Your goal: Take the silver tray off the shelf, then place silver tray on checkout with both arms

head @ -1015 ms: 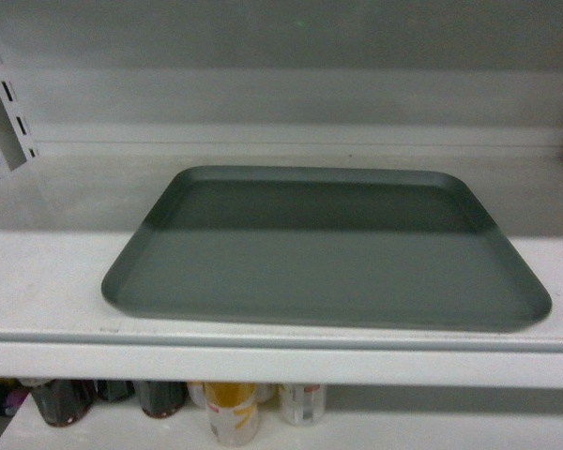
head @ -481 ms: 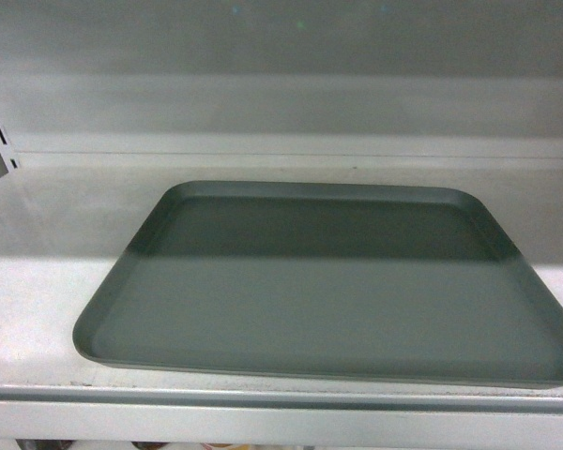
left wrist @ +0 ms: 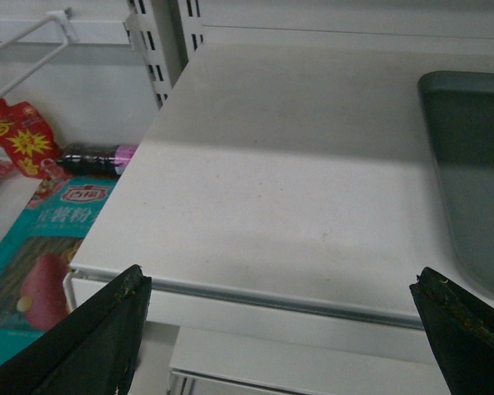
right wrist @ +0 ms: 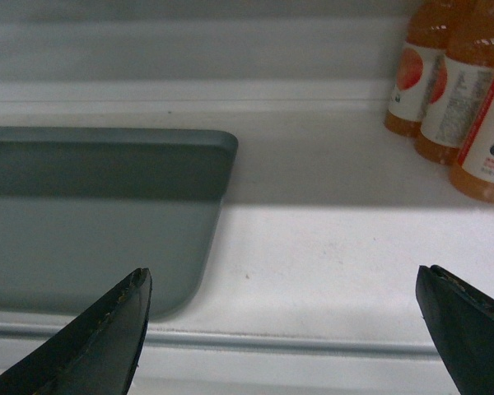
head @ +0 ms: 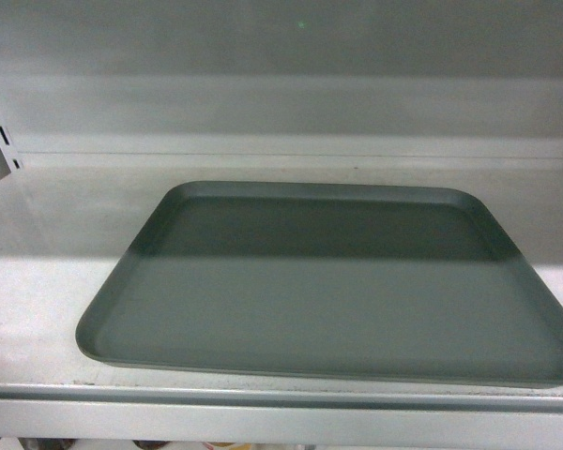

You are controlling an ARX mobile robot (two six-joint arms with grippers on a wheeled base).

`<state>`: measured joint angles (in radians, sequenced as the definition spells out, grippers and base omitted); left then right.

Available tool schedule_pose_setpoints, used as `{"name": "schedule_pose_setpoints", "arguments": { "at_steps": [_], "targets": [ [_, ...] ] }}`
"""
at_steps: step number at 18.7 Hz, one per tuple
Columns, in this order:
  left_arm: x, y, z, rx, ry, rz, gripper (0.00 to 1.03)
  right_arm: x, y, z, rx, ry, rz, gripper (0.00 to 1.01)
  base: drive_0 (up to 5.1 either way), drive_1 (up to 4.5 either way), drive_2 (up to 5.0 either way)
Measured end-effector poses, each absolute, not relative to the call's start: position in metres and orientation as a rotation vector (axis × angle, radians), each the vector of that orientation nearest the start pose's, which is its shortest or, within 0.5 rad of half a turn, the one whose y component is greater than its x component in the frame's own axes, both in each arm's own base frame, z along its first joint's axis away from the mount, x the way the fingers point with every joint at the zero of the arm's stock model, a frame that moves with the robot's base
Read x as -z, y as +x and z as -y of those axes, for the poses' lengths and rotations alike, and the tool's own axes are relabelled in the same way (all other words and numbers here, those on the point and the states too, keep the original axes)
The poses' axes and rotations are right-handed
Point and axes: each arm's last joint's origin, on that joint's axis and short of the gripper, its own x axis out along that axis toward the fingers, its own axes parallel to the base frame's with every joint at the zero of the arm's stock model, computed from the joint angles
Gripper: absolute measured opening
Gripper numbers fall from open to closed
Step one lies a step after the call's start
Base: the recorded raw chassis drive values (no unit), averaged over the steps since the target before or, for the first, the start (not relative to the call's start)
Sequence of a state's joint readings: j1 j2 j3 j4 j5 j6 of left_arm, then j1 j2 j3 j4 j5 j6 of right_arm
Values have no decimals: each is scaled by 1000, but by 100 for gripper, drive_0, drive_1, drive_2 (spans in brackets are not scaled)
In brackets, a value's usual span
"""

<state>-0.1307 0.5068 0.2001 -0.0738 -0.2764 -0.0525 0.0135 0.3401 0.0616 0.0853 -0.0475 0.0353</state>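
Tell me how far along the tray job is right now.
Nothing is finished: the silver tray lies flat on the shelf. In hand: the left pincer and right pincer are open in front of the shelf edge, holding nothing. Left: grasp, lift off, place on the checkout, which isn't in view.

Three orange drink bottles point(right wrist: 457, 90) stand together; red snack packets point(left wrist: 20, 140) hang beside a dark bottle point(left wrist: 95, 155).

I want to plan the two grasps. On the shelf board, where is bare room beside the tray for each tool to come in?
Left of the silver tray, the shelf is bare up to its left edge. Right of the tray, a bare strip runs to the orange bottles, where it is crowded. Both tools, left and right, are open.
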Motion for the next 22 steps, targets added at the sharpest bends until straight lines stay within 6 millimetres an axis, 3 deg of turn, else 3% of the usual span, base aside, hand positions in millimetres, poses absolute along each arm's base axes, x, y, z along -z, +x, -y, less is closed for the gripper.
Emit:
{"name": "schedule_pose_setpoints", "arguments": {
  "at_steps": [4, 8, 12, 18, 22],
  "targets": [
    [-173, 161, 12, -44, -9, -374, 98, -168, 155, -4, -89, 41, -184, 98, 0, 0, 0],
    [-175, 209, 25, 62, -35, -325, 98, -165, 202, -21, -143, 50, -238, 98, 0, 0, 0],
    [-159, 254, 44, 131, -29, -367, 98, -152, 229, -38, -144, 38, -339, 98, 0, 0, 0],
    [-138, 289, 62, 175, -13, -423, 98, -137, 263, -44, -91, 45, -402, 98, 0, 0, 0],
    [-130, 296, 62, 173, -12, -444, 98, -128, 274, -47, -75, 47, -450, 98, 0, 0, 0]
  ]
}}
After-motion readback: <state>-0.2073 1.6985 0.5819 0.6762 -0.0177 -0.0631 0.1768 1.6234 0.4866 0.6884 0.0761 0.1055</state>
